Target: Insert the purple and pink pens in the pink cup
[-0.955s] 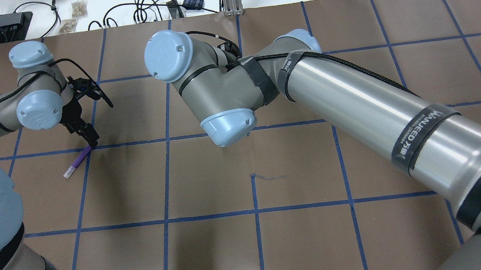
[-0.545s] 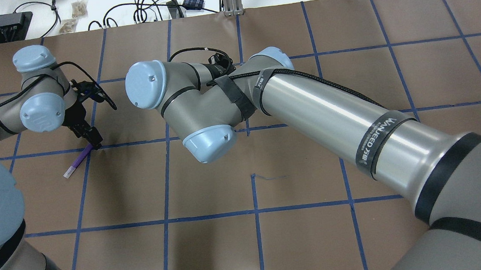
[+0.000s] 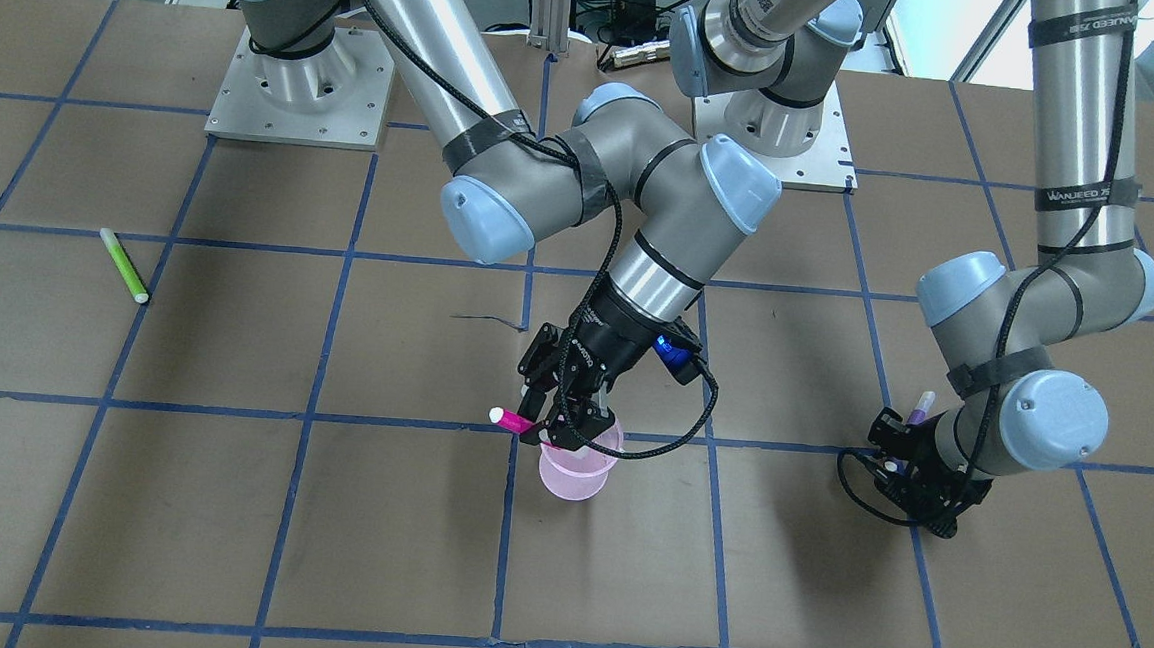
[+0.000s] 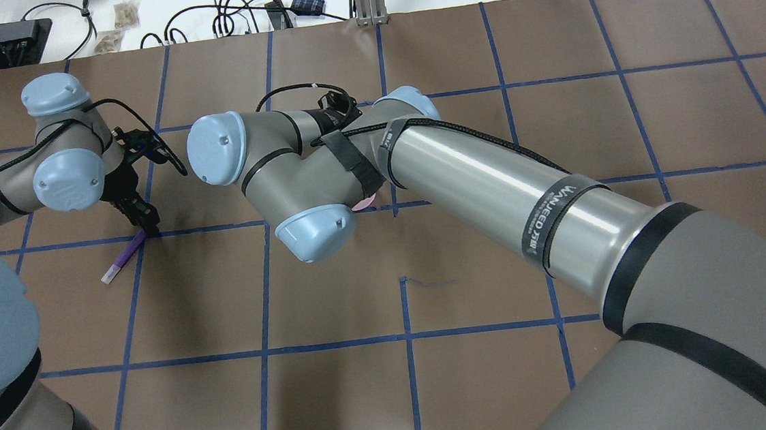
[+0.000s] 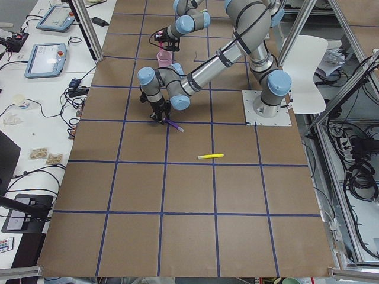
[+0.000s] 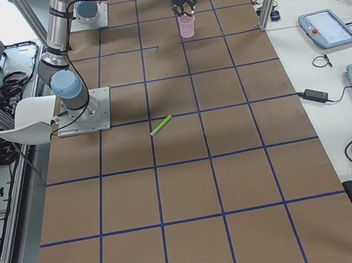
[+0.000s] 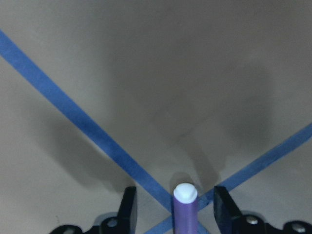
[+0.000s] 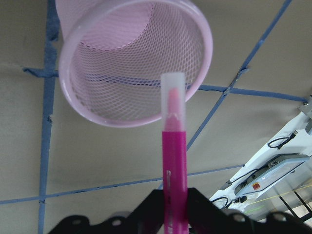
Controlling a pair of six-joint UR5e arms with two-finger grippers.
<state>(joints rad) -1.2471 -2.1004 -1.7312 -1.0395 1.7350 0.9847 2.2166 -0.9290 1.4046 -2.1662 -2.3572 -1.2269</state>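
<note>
The pink mesh cup point(image 3: 578, 472) stands upright near the table's middle; only a sliver of it shows under the right arm in the overhead view point(image 4: 365, 204). My right gripper point(image 3: 559, 425) is shut on the pink pen point(image 3: 509, 419) and holds it tilted just above the cup's rim. In the right wrist view the pen point(image 8: 174, 141) points at the cup's opening point(image 8: 122, 73). The purple pen point(image 4: 123, 254) lies on the table. My left gripper point(image 4: 146, 225) is down over its far end, open. In the left wrist view the pen point(image 7: 185, 209) sits between the fingers point(image 7: 127, 208) with gaps on both sides.
A green pen point(image 3: 125, 265) lies alone on the robot's right side of the table, also in the right view point(image 6: 160, 125). The two arm bases point(image 3: 295, 96) stand on the robot's edge of the table. Blue tape lines grid the brown surface.
My right arm has swung left in the overhead view, and a sliver of the pink cup now shows beneath it. My left gripper has shifted slightly at the purple pen's end. The purple pen has not moved.
</note>
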